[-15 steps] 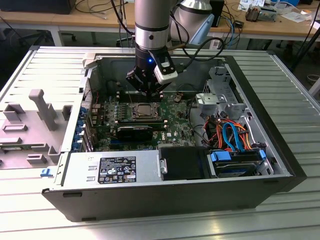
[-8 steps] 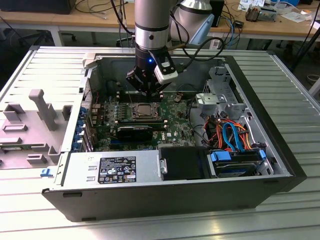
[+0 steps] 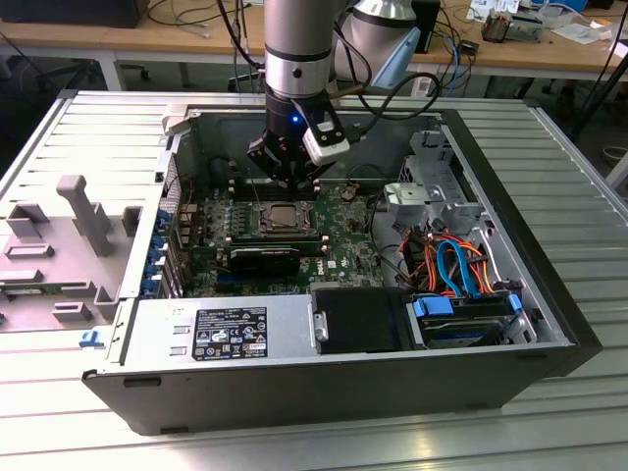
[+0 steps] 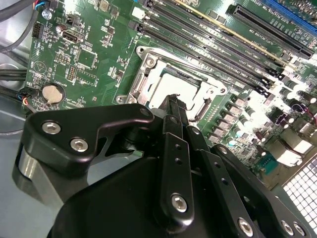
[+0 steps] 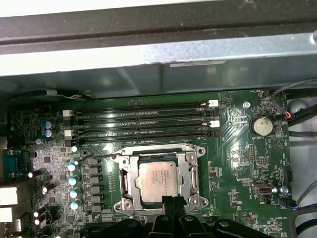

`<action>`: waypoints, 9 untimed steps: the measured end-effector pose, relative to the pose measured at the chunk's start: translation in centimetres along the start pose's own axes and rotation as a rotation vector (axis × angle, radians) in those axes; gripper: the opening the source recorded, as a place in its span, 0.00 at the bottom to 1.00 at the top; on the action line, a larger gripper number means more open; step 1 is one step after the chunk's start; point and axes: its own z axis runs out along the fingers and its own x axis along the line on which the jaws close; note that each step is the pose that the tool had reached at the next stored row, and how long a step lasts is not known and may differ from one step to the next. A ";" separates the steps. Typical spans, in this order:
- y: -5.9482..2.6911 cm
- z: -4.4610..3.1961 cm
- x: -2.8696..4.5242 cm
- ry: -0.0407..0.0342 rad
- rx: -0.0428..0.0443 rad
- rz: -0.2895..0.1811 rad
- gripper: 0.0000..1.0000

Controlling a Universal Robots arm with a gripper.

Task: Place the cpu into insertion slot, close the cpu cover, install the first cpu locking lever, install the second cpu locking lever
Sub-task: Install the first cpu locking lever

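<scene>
The cpu [image 5: 156,178] lies flat in the insertion slot [image 5: 159,148], its dull silver top showing. The cpu cover [image 5: 191,174] lies down around the chip as a silver frame. A thin wire lever [image 5: 99,157] sticks out from one corner of the socket. My gripper [image 5: 173,200] hovers at the socket's edge, fingers together and nothing between them. In the second wrist view the black fingers [image 4: 174,129] reach over the cpu [image 4: 171,88] and hide part of it. In the exterior view the gripper [image 3: 291,183] hangs just above the socket [image 3: 285,218] inside the open case.
Long black memory slots [image 5: 143,126] run beside the socket, with a coin battery [image 5: 261,126] nearby. The case wall [image 3: 186,147], drive cage [image 3: 432,186], coloured cables [image 3: 451,260] and power supply [image 3: 226,329] surround the board. A grey plastic part [image 3: 83,211] lies on the slatted metal table.
</scene>
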 end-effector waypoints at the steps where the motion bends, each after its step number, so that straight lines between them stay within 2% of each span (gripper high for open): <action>1: 0.00 0.00 0.00 -0.0001 -0.0001 -0.001 0.11; 9: 0.00 0.00 0.00 -0.0004 0.0000 -0.009 0.11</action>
